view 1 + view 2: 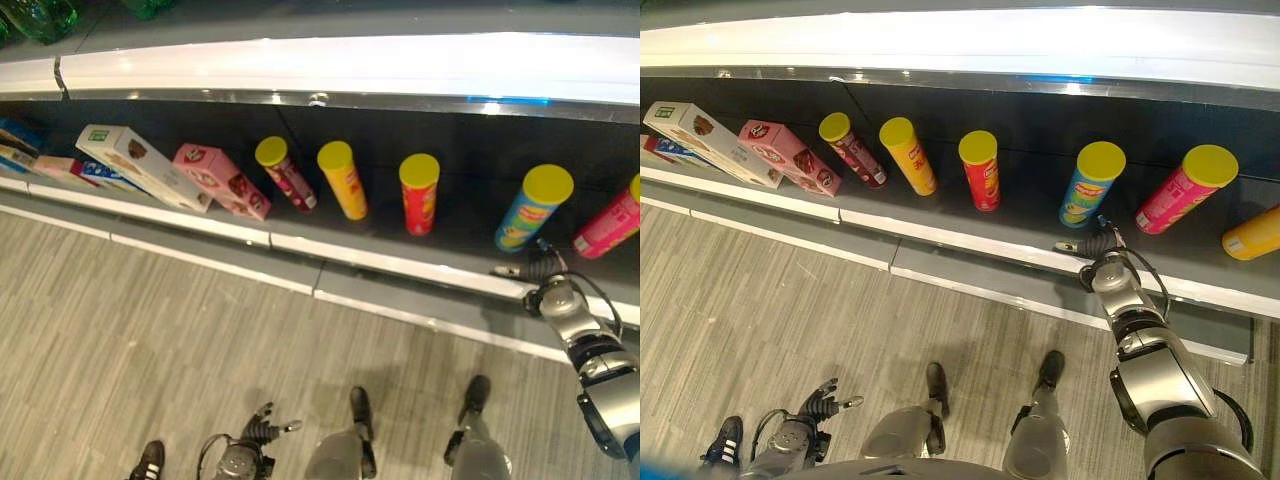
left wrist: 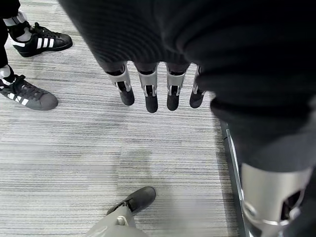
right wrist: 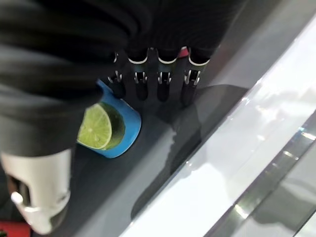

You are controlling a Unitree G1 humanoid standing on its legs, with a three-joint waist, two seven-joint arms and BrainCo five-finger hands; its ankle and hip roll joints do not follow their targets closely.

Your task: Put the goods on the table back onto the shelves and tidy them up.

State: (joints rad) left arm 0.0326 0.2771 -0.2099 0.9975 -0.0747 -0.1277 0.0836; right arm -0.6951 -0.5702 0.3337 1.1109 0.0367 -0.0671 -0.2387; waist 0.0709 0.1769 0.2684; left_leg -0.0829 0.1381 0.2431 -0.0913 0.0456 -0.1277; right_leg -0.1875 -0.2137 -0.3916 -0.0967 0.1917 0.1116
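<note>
Blue can (image 1: pixel 1090 183): upright on shelf (image 1: pixel 940 232), just beyond our right hand (image 1: pixel 1098 246), fingers straight, holding nothing.

Goods on the dark shelf (image 1: pixel 1040 235), all upright, yellow-lidded cans in a row along it: maroon can (image 1: pixel 850 148), yellow can (image 1: pixel 908 154), red can (image 1: pixel 981 169), blue can (image 1: pixel 1091 183), pink can (image 1: pixel 1186 187). At the left end, pink box (image 1: pixel 788 156) and white box (image 1: pixel 710 142) stand upright.

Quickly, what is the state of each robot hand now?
Left robot hand: open, holding nothing, hanging over the floor.
Right robot hand: open, empty, fingers straight beside the blue can.
</note>
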